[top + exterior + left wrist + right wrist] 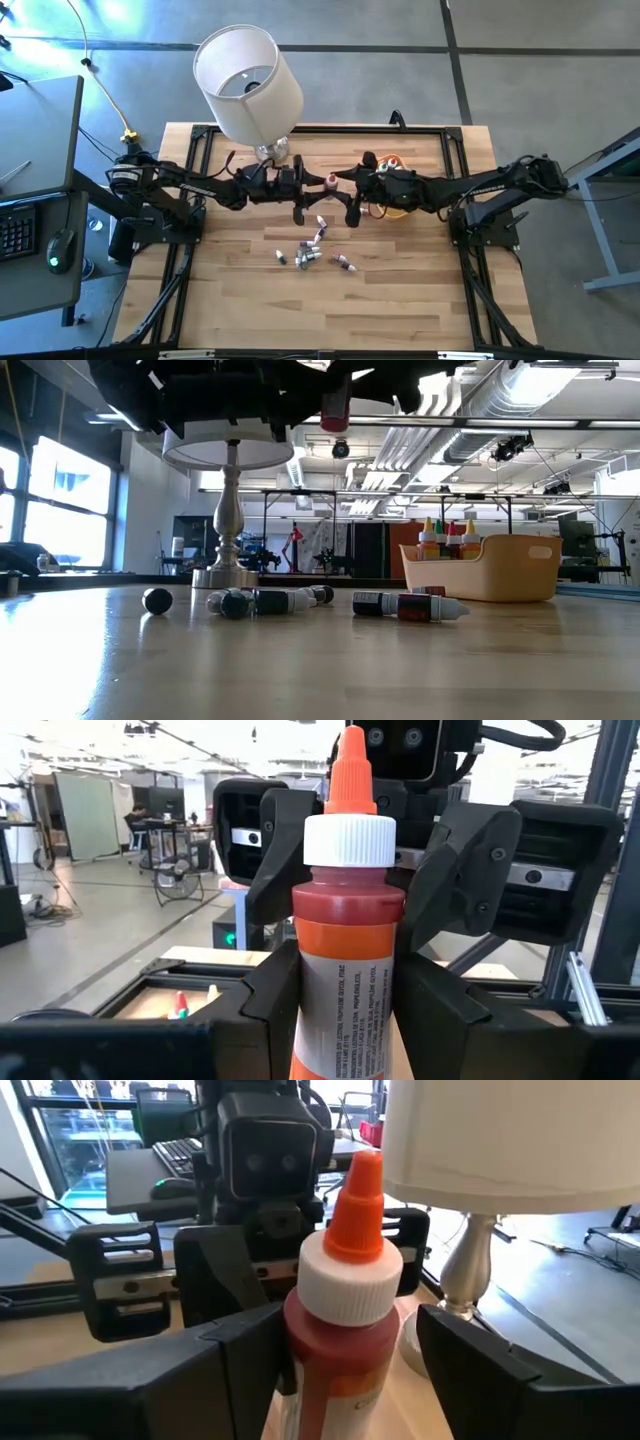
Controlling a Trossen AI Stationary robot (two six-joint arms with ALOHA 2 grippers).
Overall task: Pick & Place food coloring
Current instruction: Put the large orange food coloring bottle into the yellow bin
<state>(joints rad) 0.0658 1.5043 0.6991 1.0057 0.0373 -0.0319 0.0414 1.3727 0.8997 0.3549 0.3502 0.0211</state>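
A red food coloring bottle [348,920] with a white cap and an orange pointed tip hangs high above the table's middle [331,181], with my left gripper [350,1015] shut on it. My right gripper [350,1380] faces it from the table's right and is open, one finger on each side of the bottle [345,1320]. One finger stands close to the bottle and the other only slightly apart. Several more bottles [310,250] lie on their sides on the wood below [400,605]. My left gripper pinches the bottle's labelled body [345,1020], below the red shoulder, between its two fingers [265,1010]. The fingers reach in level from the table's left. The bottle stands upright with its tip up, lifted clear of the table, and its base shows below the fingers [335,408].
A white-shaded lamp [248,80] stands on a metal foot [230,572] at the far edge, just behind my left arm. An orange bowl [490,570] with several upright bottles sits under my right arm [395,160]. A small dark bottle lies left of the other loose bottles.
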